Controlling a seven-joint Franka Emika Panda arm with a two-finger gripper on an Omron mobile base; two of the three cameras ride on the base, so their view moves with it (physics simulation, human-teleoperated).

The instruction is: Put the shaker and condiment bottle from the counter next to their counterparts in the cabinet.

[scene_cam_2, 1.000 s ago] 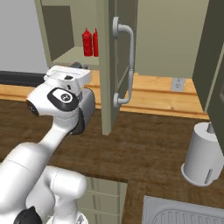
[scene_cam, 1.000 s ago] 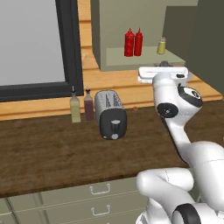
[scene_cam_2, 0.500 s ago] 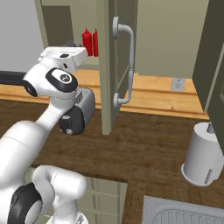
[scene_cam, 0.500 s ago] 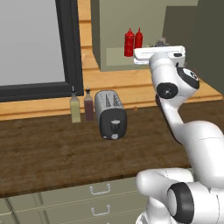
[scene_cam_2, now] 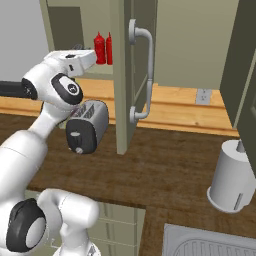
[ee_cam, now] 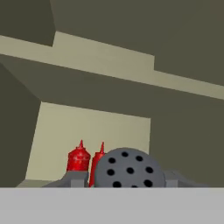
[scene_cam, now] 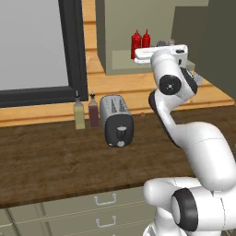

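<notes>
at the cabinet (scene_cam: 120, 60) shelf, the claw (ee_cam: 127, 178) grips the shaker (ee_cam: 127, 168) beside two red bottles (ee_cam: 85, 162)

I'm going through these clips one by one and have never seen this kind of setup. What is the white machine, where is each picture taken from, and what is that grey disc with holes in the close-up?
Everything is a rendered kitchen. The white machine is a robot arm on a driving base, ending in a two-finger gripper. Two pictures come from cameras on the base, behind the arm to its left and right; the third comes from a camera on the hand itself.

The grey disc is the perforated cap of the shaker, held between the fingers and raised toward the open cabinet. Two red bottles already stand on its shelf.

On the counter are a toaster, two small bottles with dark spouts beside it, and, in the right base view, a paper towel roll.
</notes>
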